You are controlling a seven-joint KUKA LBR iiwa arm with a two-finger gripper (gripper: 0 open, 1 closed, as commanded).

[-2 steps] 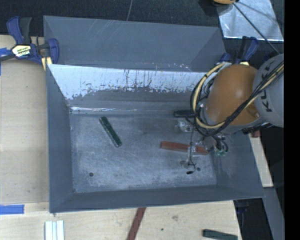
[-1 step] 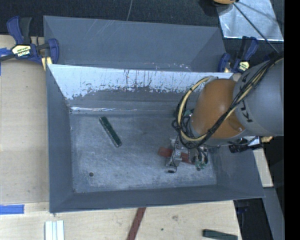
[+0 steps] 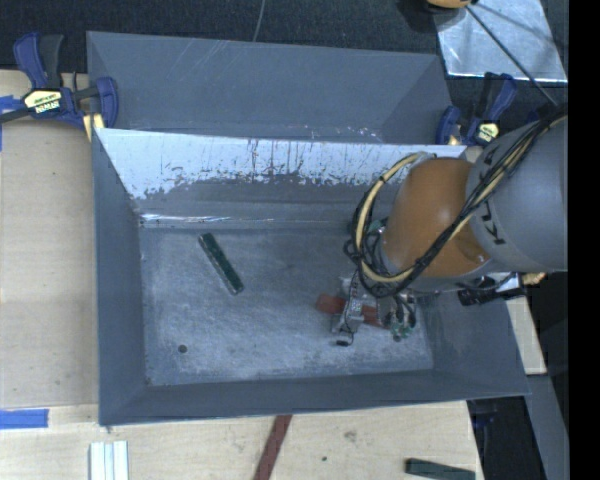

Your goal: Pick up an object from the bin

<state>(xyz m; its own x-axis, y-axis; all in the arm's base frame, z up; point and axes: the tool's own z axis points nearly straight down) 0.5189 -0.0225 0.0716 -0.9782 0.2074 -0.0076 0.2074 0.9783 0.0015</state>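
The claw (image 3: pixel 346 330) is low in the bin (image 3: pixel 120 298), close to the floor and near the front wall. It hangs from the arm (image 3: pixel 525 203), below the orange cover (image 3: pixel 430 218) and a loop of cables (image 3: pixel 370 238). Whether the claw is open or closed cannot be told: the wrist and cables crowd it from above.

A small red piece (image 3: pixel 329 305) lies against the claw, showing on both its left and its right side in the view. It looks to be touching the claw, though it cannot be made out whether the claw is around it or only beside it. On the claw's side toward the view's right, a small green bit (image 3: pixel 404 326) lies near it, partly under the cables (its shape cannot be made out).

Well apart from the claw, toward the view's left and farther back, a dark green stick (image 3: pixel 221 263) lies flat and slanted on the bare floor. Farther left still, about level with the claw, there is a tiny dark speck (image 3: pixel 183 348).
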